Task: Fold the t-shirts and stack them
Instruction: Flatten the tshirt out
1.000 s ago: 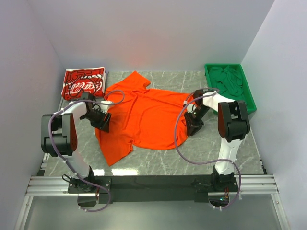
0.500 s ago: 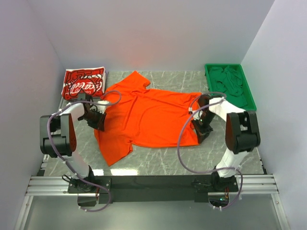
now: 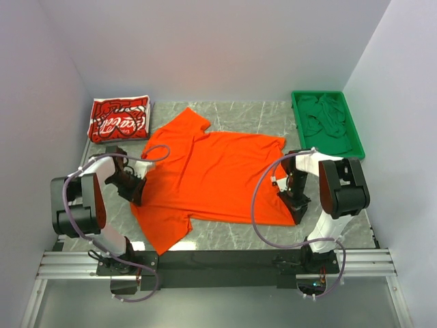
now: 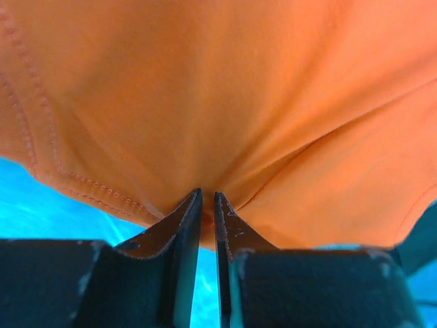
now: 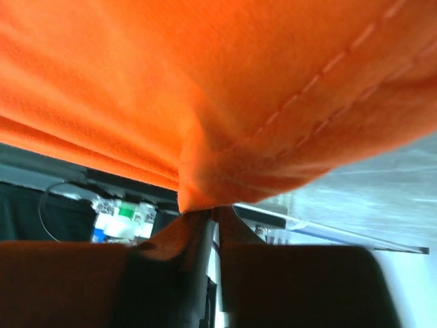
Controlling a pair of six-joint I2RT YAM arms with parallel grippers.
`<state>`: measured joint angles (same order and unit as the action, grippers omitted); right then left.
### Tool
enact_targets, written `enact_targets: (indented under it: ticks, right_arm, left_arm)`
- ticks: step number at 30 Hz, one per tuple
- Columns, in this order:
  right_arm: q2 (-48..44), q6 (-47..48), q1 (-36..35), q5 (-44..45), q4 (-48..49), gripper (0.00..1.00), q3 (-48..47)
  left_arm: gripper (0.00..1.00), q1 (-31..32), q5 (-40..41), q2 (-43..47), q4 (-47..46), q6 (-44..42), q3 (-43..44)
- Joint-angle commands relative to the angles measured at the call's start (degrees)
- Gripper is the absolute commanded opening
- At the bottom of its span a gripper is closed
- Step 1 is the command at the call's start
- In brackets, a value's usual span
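Observation:
The plain orange t-shirt (image 3: 218,178) lies spread across the middle of the table, its neck end to the left. My left gripper (image 3: 135,193) is shut on its left edge, and in the left wrist view the orange cloth (image 4: 225,96) bunches into the tips of that gripper (image 4: 207,198). My right gripper (image 3: 299,209) is shut on the shirt's near right corner. In the right wrist view the hem corner of the shirt (image 5: 225,82) is pinched in that gripper (image 5: 212,213). The red t-shirt with white script (image 3: 119,118) lies folded at the back left.
A green tray (image 3: 359,140) holding green cloth stands at the back right. Grey walls close in the back and both sides. The arms' bases and a metal rail (image 3: 218,263) run along the near edge.
Both grippers have closed on the orange shirt and drawn it toward the near edge, the right one also outward to the right. The shirt now lies wider and flatter.

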<state>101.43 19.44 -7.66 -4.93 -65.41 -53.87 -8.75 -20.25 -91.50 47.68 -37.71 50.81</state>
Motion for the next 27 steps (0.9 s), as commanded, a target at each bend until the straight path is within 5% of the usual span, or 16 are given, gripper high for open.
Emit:
enact_targets:
  ticks: [1, 3, 8, 15, 27]
  right_arm:
    - [-0.7, 5.24, -0.25, 4.14, -6.04, 0.2, -0.88]
    - [-3.32, 6.74, 0.01, 4.84, -8.33, 0.39, -4.47]
    - [-4.31, 7.2, 0.54, 2.92, -10.19, 0.41, -19.06]
    - [7.36, -2.29, -0.51, -1.58, -0.35, 0.22, -31.37]
    - [19.42, -11.88, -0.34, -1.4, 13.9, 0.07, -50.01]
  left_arm:
    - [0.23, -1.0, 6.63, 2.37, 6.1, -5.43, -2.81]
    - [0.28, -1.61, 4.54, 4.65, 11.0, -8.77, -1.69]
    - [0.45, -2.94, -4.52, 6.96, 15.17, -9.58, 6.57]
    - [0.45, -2.85, -6.03, -3.05, 0.85, 2.81, 14.22]
    - [0.44, 2.59, -7.98, -17.19, -16.2, 23.11, 33.9]
